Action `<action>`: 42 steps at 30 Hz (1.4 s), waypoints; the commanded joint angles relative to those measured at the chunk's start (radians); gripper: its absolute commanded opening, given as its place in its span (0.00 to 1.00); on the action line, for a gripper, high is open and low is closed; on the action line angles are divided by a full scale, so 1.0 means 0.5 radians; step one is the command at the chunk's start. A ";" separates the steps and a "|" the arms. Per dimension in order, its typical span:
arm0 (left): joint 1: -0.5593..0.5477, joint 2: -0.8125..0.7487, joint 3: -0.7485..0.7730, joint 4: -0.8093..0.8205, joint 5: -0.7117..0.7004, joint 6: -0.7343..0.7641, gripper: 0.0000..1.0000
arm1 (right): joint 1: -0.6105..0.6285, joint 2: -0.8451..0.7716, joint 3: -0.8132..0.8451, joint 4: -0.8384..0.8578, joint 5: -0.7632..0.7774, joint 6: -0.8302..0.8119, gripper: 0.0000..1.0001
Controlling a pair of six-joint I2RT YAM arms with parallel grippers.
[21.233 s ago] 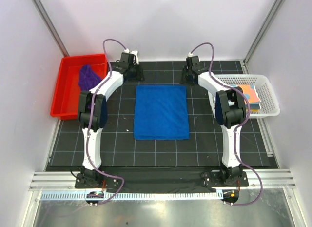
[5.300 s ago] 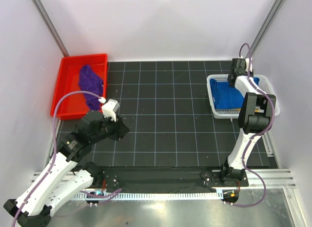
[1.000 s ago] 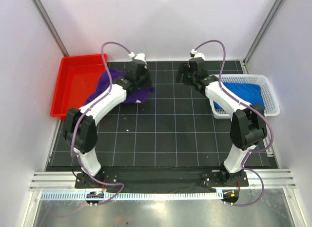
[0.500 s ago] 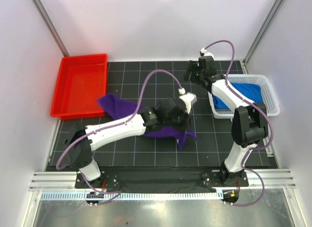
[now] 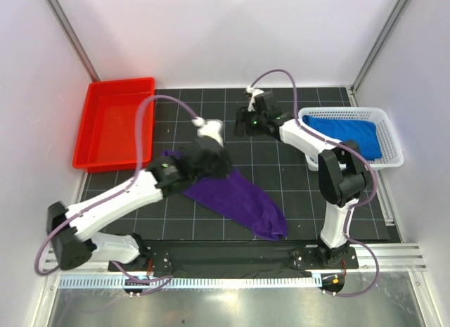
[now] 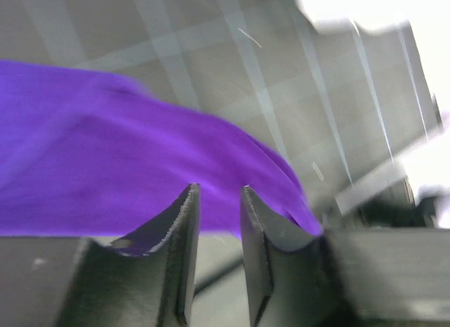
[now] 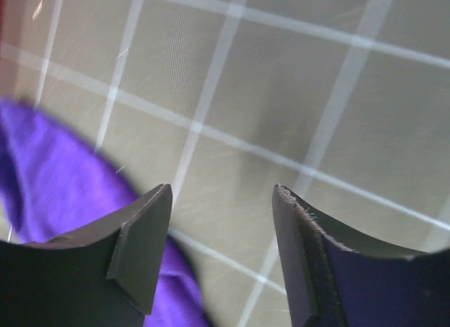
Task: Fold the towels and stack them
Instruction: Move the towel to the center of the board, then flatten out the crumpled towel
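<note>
Purple towel (image 5: pixel 235 200) is found sprawled on the tabletop (image 5: pixel 316 207), not flattened out at all, more like a stretched wedge. Its long axis is laid on a diagonal, from a far-left end around the middle of the grid down to a near-right tip close to the front edge.

That far-left end is covered by the left arm (image 5: pixel 133 193), so the left jaws are placed right over it. In the wrist view only a narrow gap is seen between them and nothing looks pinched, with the cloth spread just past the tips. The right jaws are held wide with nothing in them over bare grid, and the towel's edge is seen off to their lower left, near but not touched.

So the left arm is judged the nearer one. The right arm (image 5: pixel 299 133) would probably have to be brought down to that same end before anything can be spread.

Blue towel (image 5: pixel 348 130) is already sat in the white basket (image 5: pixel 390 155) on the right, well apart. No brand, label or writing can be made out anywhere.
</note>
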 commanded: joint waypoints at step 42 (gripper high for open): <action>1.860 -0.275 -0.823 0.233 -0.286 -0.149 0.42 | 1.330 0.742 0.899 -0.526 0.593 -0.485 0.54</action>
